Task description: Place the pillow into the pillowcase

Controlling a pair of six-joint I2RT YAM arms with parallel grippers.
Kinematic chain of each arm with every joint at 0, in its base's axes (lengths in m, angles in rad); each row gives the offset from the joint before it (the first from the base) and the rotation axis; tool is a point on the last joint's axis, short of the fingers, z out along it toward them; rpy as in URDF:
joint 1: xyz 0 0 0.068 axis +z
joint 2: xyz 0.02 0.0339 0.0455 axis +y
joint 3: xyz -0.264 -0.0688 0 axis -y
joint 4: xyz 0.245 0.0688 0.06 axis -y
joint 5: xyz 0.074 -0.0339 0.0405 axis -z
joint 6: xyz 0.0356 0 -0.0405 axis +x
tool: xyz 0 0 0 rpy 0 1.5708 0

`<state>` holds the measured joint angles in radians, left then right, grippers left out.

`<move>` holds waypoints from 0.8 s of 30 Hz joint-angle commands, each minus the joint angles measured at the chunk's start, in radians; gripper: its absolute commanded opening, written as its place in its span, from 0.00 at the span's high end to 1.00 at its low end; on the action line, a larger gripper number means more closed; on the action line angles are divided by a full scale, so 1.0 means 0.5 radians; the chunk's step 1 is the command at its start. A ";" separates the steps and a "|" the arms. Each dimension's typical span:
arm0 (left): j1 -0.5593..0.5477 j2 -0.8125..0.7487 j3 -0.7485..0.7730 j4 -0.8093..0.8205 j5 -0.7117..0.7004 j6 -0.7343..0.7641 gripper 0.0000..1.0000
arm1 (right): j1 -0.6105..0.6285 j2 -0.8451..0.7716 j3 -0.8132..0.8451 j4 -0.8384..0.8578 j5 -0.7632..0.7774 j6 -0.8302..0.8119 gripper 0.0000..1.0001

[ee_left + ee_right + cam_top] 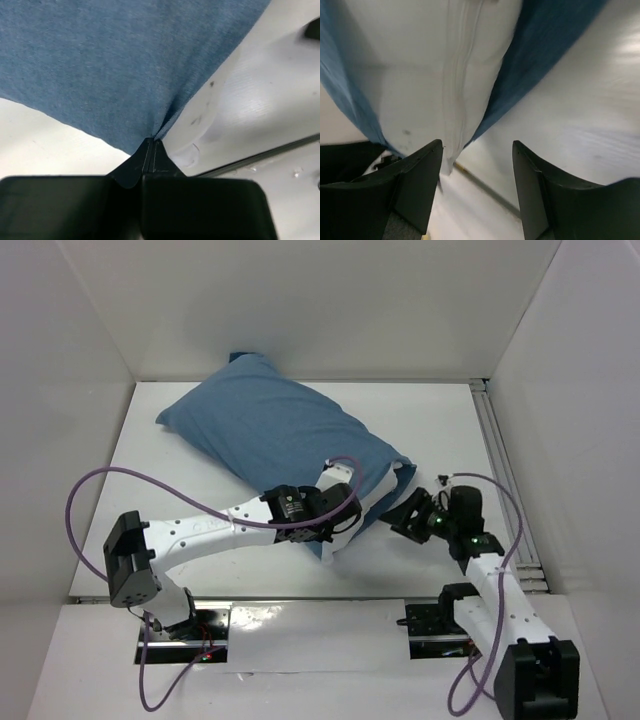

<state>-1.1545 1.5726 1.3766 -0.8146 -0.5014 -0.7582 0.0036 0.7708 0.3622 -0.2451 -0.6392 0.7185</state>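
on the left, the left arm is stretching across the desk to the near corner of the pillowcase. the left jaws are pressing fully together and are pinching a fold of the blue hem, as the left wrist view is showing. the pillowcase is lying diagonally on the desk, plump, with its closed end pointing far left and its mouth facing near right. the pillow is sitting almost completely inside it; only its white end, with a seam, is peeking out of the mouth. on the right, the right arm is holding the right jaws just beside this exposed end. they are standing well apart and are gripping nothing.

i am judging that the last step is going on: covering the end of the pillow. the next move is probably asking the left jaws to pull the hem over the white end while the right jaws are pushing that end deeper in. the hem is thin, so it may be slipping out of the pinch.
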 commanded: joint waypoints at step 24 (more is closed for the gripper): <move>-0.118 -0.056 1.207 0.310 1.316 0.178 1.00 | 1.198 0.961 0.477 1.694 1.020 0.459 1.00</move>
<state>-1.1564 1.5009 1.8885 -0.8097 -0.1234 -0.6754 0.5270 1.1774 0.6674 0.3618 -0.3073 0.9051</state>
